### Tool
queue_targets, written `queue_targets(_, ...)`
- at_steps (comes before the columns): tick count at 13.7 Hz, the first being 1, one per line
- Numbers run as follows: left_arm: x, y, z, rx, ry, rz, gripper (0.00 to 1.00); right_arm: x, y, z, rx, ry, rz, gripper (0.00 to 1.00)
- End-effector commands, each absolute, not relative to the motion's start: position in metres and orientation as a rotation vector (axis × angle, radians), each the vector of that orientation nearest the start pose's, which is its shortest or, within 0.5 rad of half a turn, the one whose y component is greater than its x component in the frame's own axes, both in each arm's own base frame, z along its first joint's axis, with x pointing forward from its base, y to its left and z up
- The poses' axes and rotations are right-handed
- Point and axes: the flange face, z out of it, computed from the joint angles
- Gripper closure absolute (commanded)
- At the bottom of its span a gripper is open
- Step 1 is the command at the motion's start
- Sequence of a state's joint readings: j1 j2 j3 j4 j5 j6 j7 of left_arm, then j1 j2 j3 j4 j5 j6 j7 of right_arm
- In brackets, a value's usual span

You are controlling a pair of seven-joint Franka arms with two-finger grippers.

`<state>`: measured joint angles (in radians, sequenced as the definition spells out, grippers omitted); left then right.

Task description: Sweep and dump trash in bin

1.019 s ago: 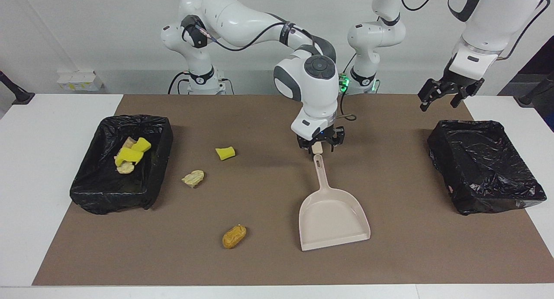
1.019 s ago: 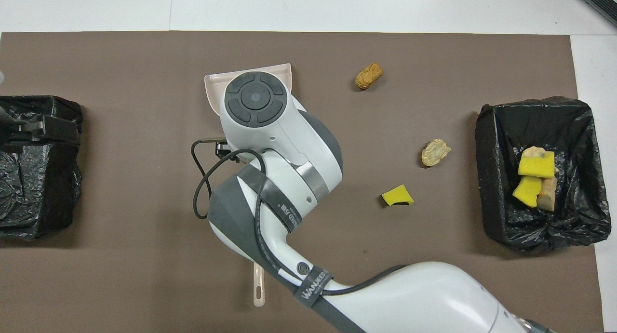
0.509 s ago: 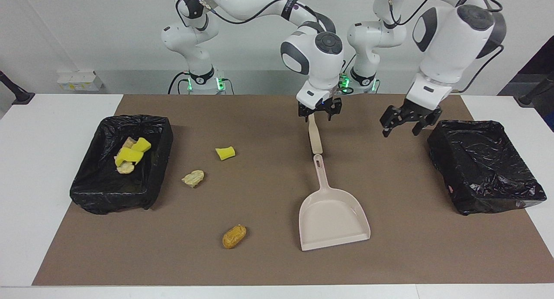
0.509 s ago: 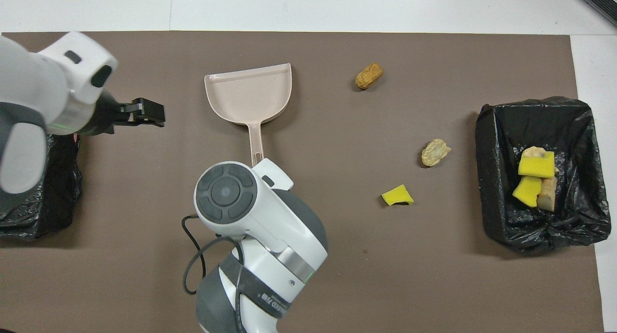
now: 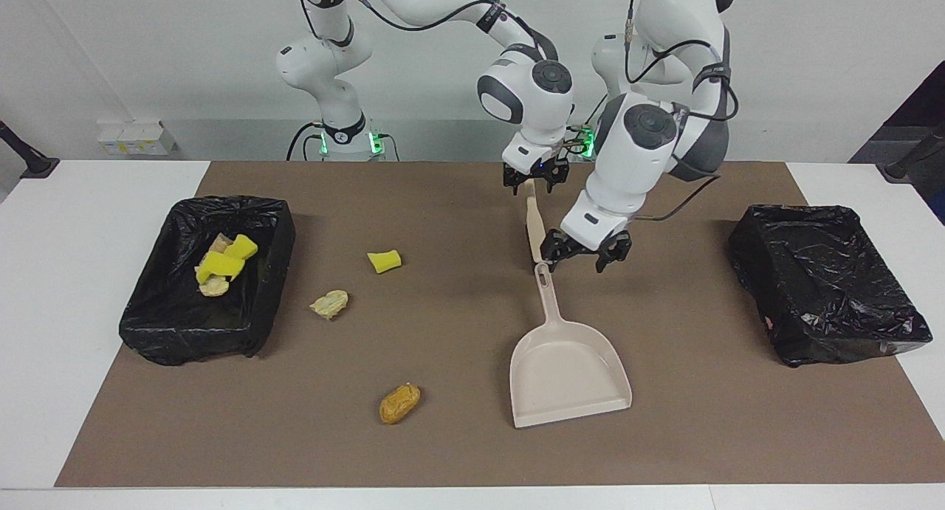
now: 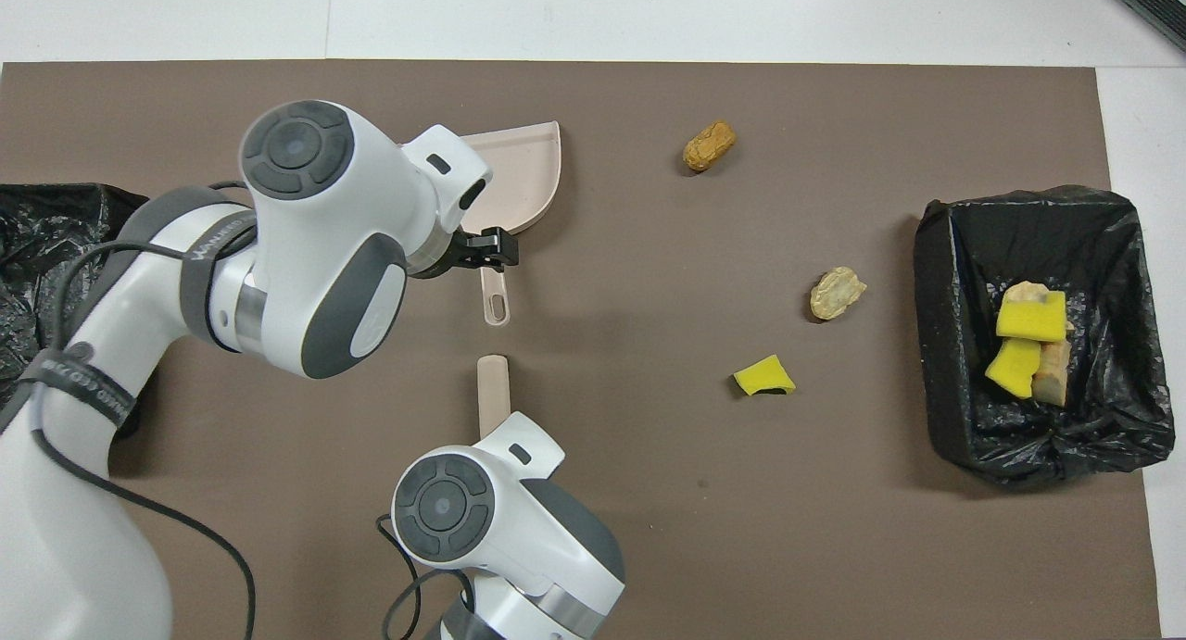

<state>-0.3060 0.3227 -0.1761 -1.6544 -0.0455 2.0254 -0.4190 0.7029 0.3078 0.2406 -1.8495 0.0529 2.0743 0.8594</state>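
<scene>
The job stood between sweeps, at picking up the tools. The right gripper (image 5: 533,184) hung over the mat (image 5: 701,421) just robot-ward of the dustpan (image 5: 568,377), its fingers open above a flat beige stick (image 5: 533,229) that lay pointing toward the pan's handle. The left gripper (image 5: 578,253) hovered over the handle's tip, fingers spread wide and gripping nothing. By my reading, the next move called for it to drop squarely over that thin, slotted handle and close. The pan was smooth, hard plastic and looked likely to skid if nudged. Three scraps lay loose on the mat toward the right arm's end from the dustpan: a wedge-shaped yellow sponge chunk (image 5: 384,260), a pale lump (image 5: 330,303) with a crinkled surface, and an oval orange-brown lump (image 5: 399,403) level with the pan's mouth. More scraps (image 5: 221,263) sat in the black-lined bin (image 5: 273,229) at that same end.
</scene>
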Motion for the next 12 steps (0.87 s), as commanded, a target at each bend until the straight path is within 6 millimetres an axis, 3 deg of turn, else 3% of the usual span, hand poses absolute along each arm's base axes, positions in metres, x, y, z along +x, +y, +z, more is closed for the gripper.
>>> queue_targets(1, 0.588, -0.300, 0.414, -3.253, 0.039, -0.010, 0.00, 0.342, 0.485, 0.352, -3.114, -0.075, 0.205, 0.20)
queue_targets(3, 0.586, -0.304, 0.399, -3.254, 0.028, -0.008, 0.00, 0.336, 0.482, 0.346, -3.109, -0.086, 0.194, 0.22)
queue_targets(5, 0.579, -0.326, 0.376, -3.259, 0.006, -0.002, 0.00, 0.325, 0.493, 0.335, -3.091, -0.097, 0.224, 0.25)
queue_targets(7, 0.569, -0.333, 0.359, -3.243, 0.026, 0.045, 0.00, 0.325, 0.498, 0.338, -3.086, -0.093, 0.220, 0.28)
queue_targets(9, 0.566, -0.333, 0.357, -3.235, 0.033, 0.064, 0.00, 0.327, 0.501, 0.342, -3.080, -0.086, 0.214, 0.31)
queue_targets(10, 0.566, -0.332, 0.357, -3.232, 0.032, 0.072, 0.12, 0.328, 0.501, 0.342, -3.081, -0.087, 0.206, 0.33)
queue_targets(12, 0.567, -0.330, 0.363, -3.222, 0.030, 0.100, 0.85, 0.330, 0.501, 0.341, -3.076, -0.089, 0.196, 0.43)
